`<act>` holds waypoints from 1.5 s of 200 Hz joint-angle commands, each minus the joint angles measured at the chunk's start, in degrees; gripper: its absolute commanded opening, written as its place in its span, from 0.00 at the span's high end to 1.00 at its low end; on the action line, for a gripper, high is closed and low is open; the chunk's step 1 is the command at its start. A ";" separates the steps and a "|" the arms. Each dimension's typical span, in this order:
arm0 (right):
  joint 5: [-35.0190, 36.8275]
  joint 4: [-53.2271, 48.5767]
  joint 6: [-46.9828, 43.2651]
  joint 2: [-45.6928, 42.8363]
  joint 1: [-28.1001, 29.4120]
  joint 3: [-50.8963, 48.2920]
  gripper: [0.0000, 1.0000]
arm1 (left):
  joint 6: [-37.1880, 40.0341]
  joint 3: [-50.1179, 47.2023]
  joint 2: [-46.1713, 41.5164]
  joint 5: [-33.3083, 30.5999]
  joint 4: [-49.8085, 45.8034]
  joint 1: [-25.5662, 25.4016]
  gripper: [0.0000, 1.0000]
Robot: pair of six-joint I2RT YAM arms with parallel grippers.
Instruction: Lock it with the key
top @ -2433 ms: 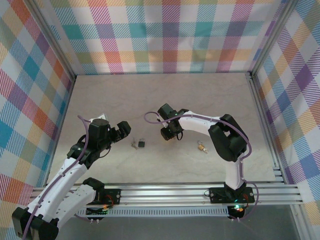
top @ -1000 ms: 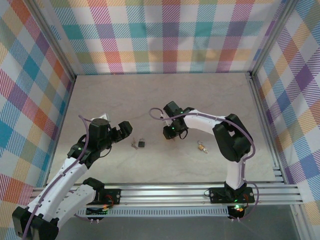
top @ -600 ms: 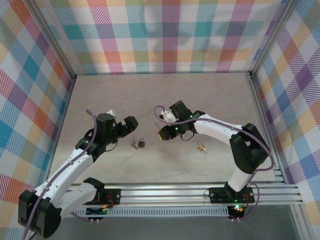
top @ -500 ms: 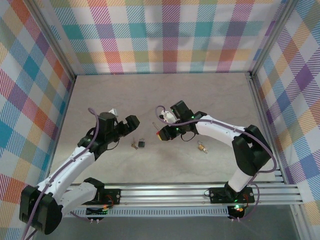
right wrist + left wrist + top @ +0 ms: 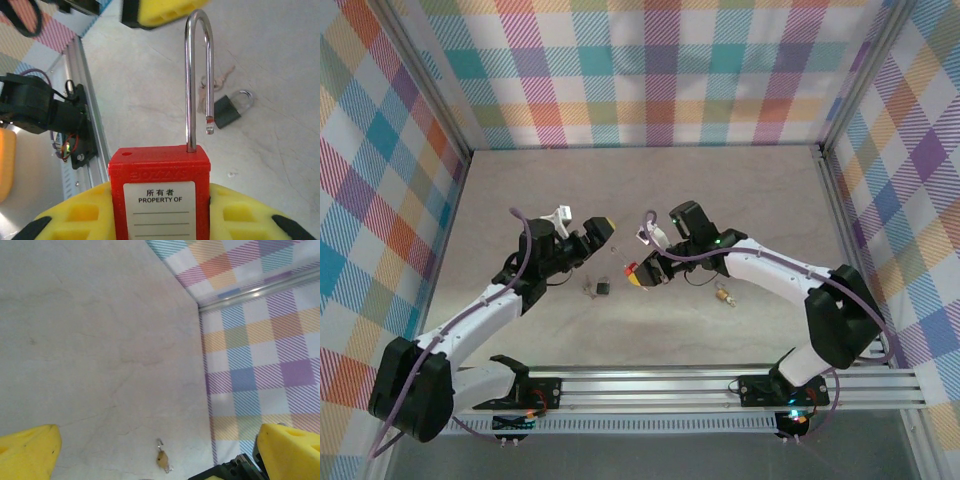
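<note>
- Now both arms have swung in toward the table [image 5: 740,200] middle compared with a second ago.
- Right gripper [image 5: 638,272] pinches the red padlock [image 5: 159,200] by its body, with the shackle [image 5: 197,70] raised and unlatched.
- Left gripper [image 5: 594,235] has reached forward, fingers [image 5: 29,450] spread wide, nothing held.
- Keys [image 5: 209,91] lie on the table just left of the small black padlock [image 5: 229,112].
- Likely meaning: the lock is presented and the left gripper reaches for it next. Nothing is locked yet.

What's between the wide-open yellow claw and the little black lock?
Nothing but bare table, as the top view shows. The left gripper sits beyond the small black padlock, whose keys lie just to its left.
</note>
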 commanded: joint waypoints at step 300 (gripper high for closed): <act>-6.72 4.01 1.04 0.42 0.16 0.18 1.00 | -2.89 -8.82 -1.57 15.68 25.68 -3.36 0.02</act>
